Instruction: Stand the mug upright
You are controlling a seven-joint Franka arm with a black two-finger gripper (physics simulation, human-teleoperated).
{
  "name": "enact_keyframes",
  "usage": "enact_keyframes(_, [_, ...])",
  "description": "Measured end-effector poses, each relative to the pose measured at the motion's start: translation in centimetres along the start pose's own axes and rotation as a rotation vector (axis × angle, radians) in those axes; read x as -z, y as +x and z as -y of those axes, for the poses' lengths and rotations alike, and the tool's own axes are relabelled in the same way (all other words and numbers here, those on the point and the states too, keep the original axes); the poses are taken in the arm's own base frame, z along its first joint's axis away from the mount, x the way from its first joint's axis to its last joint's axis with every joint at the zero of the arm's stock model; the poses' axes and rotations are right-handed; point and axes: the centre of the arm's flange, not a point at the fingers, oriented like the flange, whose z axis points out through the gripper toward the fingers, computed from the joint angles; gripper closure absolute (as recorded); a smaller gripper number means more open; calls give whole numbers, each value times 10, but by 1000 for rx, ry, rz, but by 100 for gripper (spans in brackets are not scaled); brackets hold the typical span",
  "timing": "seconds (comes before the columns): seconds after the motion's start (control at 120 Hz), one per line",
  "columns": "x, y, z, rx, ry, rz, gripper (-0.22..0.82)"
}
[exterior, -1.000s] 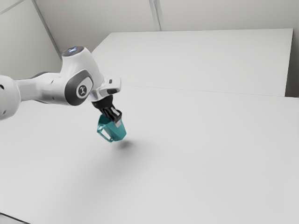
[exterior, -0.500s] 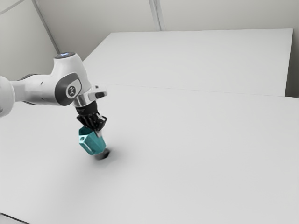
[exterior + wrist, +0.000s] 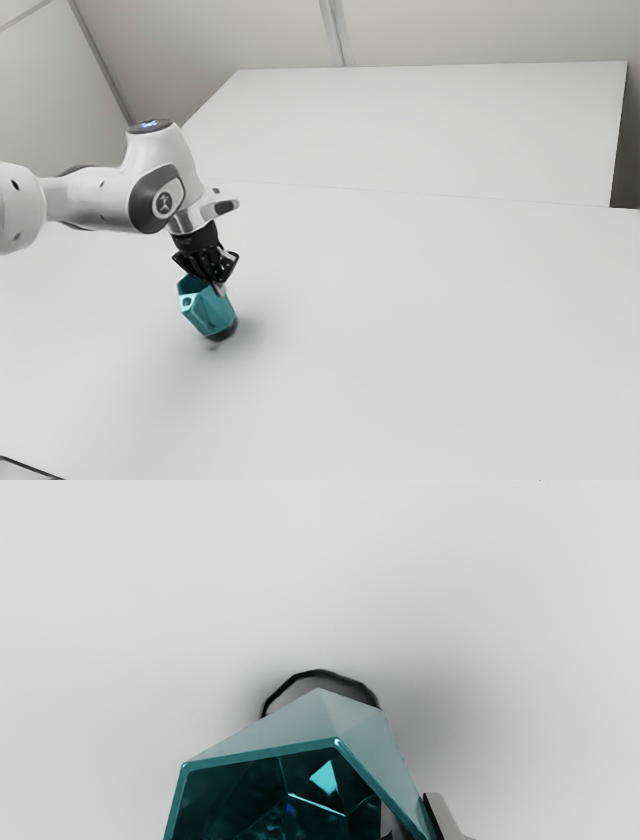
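In the exterior view the gripper (image 3: 216, 286) points down at the upper part of the teal faceted mug (image 3: 209, 311). The mug leans, its mouth toward the upper left and its base low, close to the white table (image 3: 420, 330); whether the base touches is unclear. From above, the wrist view gives the mug (image 3: 300, 750) with its open mouth facing the camera. There the gripper (image 3: 412, 816) pinches the mug's side wall, one finger inside the mouth and the other outside. A dark curved patch lies under the base.
The white table surface stretches around the mug and toward the exterior view's right. A pale wall (image 3: 480, 30) stands behind the table, and a dark thin edge (image 3: 30, 467) crosses the exterior view's lower left corner.
Compared with a second ago, my hand and the held mug are lower and farther to the exterior view's left, with the mug's tilt altered. Over the last half second they shifted slightly right.
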Motion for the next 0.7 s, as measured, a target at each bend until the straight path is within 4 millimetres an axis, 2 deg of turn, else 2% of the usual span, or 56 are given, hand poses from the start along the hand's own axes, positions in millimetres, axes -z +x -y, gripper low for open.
enact_keyframes(0.275, [-14, 1, -3, 24, -2, 27, 79])
enact_keyframes(0.492, [-17, -1, -4, 38, -2, 46, 78])
enact_keyframes(0.558, [-18, -2, -4, 42, -4, 56, 73])
enact_keyframes(0.7, [-17, -4, -4, 48, -11, 73, 56])
